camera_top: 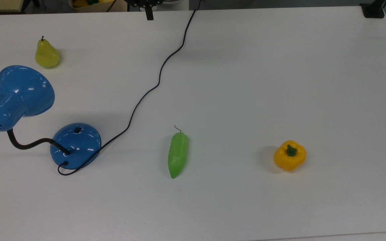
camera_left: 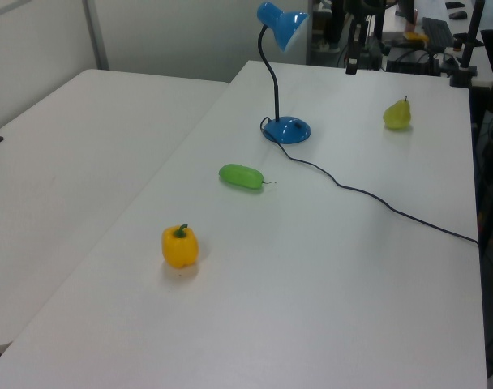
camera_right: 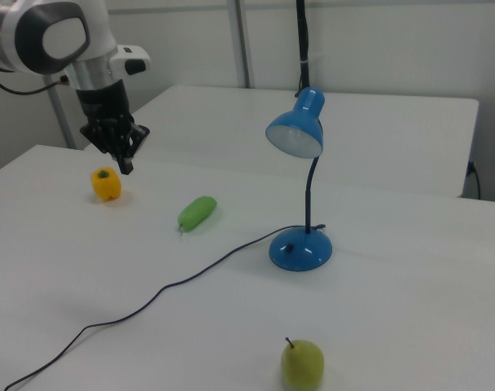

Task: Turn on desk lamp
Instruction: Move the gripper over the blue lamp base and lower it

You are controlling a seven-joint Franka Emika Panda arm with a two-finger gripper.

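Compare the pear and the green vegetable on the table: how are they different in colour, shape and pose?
The pear is yellow-green; the green vegetable is brighter green. The pear is bulbous with a narrow top; the vegetable is long and tapered. The pear stands upright; the vegetable lies flat. Both rest free on the table, untouched.

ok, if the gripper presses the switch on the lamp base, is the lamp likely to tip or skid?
Tipping looks unlikely: the desk lamp stands on a wide domed base, and the switch sits on top of it, so a press goes mostly downward. The shade overhangs on a thin gooseneck, so it may wobble. The glossy base might skid if pushed sideways.
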